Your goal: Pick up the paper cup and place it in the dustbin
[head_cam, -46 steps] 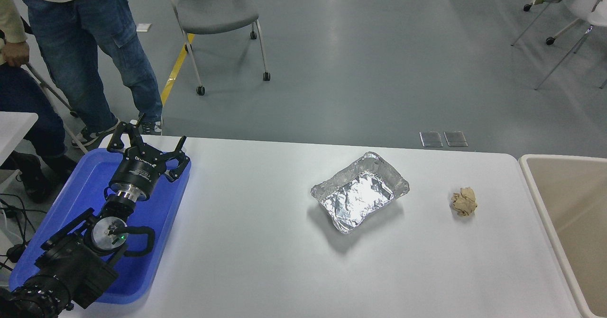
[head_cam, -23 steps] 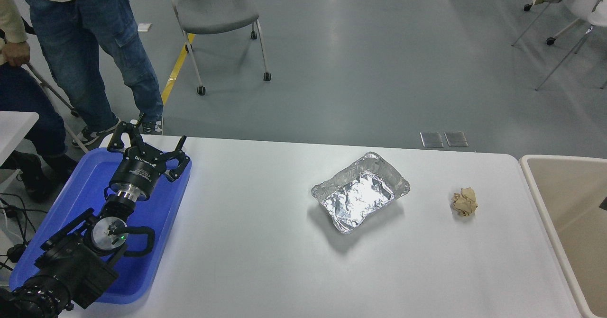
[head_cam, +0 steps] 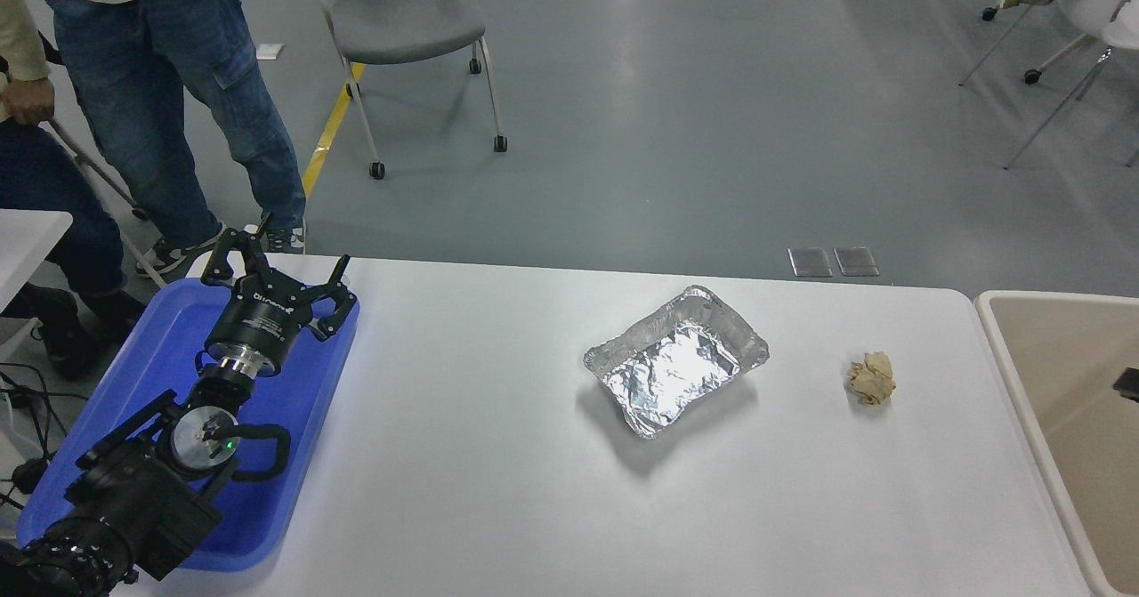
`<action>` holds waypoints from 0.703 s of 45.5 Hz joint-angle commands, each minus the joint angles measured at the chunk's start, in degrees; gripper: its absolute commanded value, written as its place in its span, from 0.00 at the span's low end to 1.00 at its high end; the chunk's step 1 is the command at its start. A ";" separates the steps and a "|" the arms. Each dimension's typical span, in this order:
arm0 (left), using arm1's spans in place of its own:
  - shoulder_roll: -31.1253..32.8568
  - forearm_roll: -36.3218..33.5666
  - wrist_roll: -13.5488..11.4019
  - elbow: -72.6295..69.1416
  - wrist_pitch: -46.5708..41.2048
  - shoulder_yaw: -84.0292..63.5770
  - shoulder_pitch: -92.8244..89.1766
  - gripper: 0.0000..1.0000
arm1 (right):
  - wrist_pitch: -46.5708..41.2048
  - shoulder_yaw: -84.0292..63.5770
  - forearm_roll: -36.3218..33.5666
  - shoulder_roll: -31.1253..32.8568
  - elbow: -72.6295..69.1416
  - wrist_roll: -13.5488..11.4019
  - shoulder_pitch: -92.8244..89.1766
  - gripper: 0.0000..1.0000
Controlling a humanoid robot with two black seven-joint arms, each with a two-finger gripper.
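The paper cup is not in view on the table or in what shows of the bin. The beige dustbin (head_cam: pixel 1059 295) stands at the table's right end, cut off by the picture's edge. A small black part of my right arm (head_cam: pixel 1127 383) pokes in from the right edge over the dustbin's inside; too little of it shows to tell its state. My left gripper (head_cam: pixel 280 261) is parked open and empty over the blue tray at the lower left.
A crinkled silver foil tray (head_cam: pixel 676 361) lies mid-table. A crumpled brown paper ball (head_cam: pixel 871 379) lies right of it, near the dustbin. The blue plastic tray (head_cam: pixel 294 455) is at the left. People stand at the far left, beside a wheeled chair (head_cam: pixel 405 19).
A black part of the right arm has come into view at the right edge over the dustbin, showing a little more now than half a second ago. Nothing else moved.
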State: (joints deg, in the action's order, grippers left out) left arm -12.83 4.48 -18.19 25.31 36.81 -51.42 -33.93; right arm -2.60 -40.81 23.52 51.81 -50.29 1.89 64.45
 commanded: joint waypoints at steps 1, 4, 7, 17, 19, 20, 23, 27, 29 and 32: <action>0.00 0.00 0.00 0.00 0.01 0.01 0.01 1.00 | -2.49 -12.09 0.12 1.36 -13.16 0.05 15.25 1.00; 0.00 0.00 0.00 0.00 -0.07 0.01 0.01 1.00 | -5.39 -16.57 0.12 1.18 -17.46 -0.04 21.92 1.00; 0.00 0.00 0.00 0.00 0.01 0.01 0.01 1.00 | -9.95 -20.69 0.12 1.01 -20.37 -0.04 28.60 1.00; 0.00 0.00 0.00 0.00 0.01 0.01 0.01 1.00 | -27.97 -29.32 0.03 -4.96 -22.05 -0.04 42.85 1.00; 0.00 0.00 0.00 0.00 0.01 0.01 0.01 1.00 | -30.26 -29.50 0.03 -6.02 -22.31 0.05 44.35 1.00; 0.00 0.00 0.00 0.00 0.01 0.01 0.01 1.00 | -31.32 -29.59 0.03 -6.63 -22.75 -0.04 45.05 1.00; 0.00 0.00 0.00 0.00 0.01 0.01 0.01 1.00 | -34.66 -29.67 0.03 -8.57 -24.76 -0.04 47.68 1.00; 0.00 0.00 0.00 0.00 0.01 0.01 0.01 1.00 | -38.61 -29.59 -0.06 -10.41 -28.36 -0.04 53.82 1.00; 0.00 0.00 0.00 0.00 0.01 0.01 0.01 1.00 | -39.67 -29.59 -0.14 -11.64 -29.60 -0.04 55.95 1.00; 0.00 0.00 0.00 0.00 0.01 0.01 0.01 1.00 | -41.43 -29.59 -0.76 -14.10 -31.45 -0.04 59.29 1.00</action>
State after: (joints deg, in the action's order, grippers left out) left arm -12.82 4.47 -18.19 25.32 36.82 -51.42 -33.93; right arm -33.84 -68.21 23.51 44.20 -74.89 1.86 110.31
